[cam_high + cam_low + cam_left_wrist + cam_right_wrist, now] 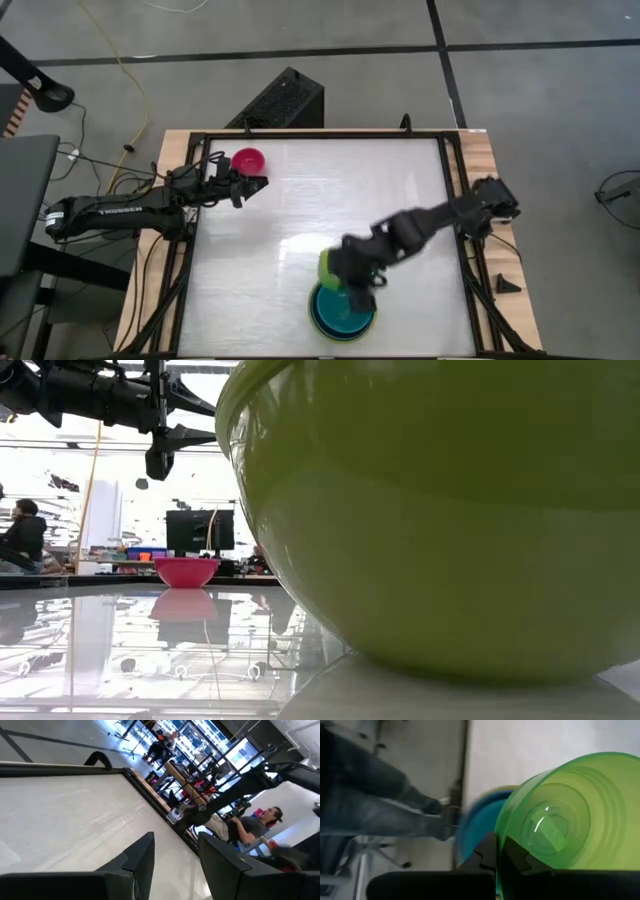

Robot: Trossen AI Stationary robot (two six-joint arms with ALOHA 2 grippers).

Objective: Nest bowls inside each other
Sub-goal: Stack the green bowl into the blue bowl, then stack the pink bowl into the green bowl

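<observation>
From above, my right hand (362,283) is raised over the near part of the white tabletop (300,220), pinched tight on the rim of the small green bowl (331,264). That bowl hangs near the far edge of the stack of bowls (340,312), where a teal bowl rests inside a big green one. My left hand (248,184) waits at the far left side, just beside the pink bowl (248,159), with its fingers partly apart and nothing in them. From tabletop height, a big green bowl (440,510) fills most of the picture, very close to the camera. The pink bowl (186,571) stands alone far back, right side up, and my left hand (160,460) hangs in the air above it, not touching. From my left wrist, I see my two dark fingers (142,857) with a gap between them, bare tabletop (65,815) ahead, and a person (250,827) sitting in the room beyond. From my right wrist, my fingers (490,852) are closed on the edge of the small green bowl (570,810), which is tipped on its side, and the stacked bowls (475,827) lie just behind it.
</observation>
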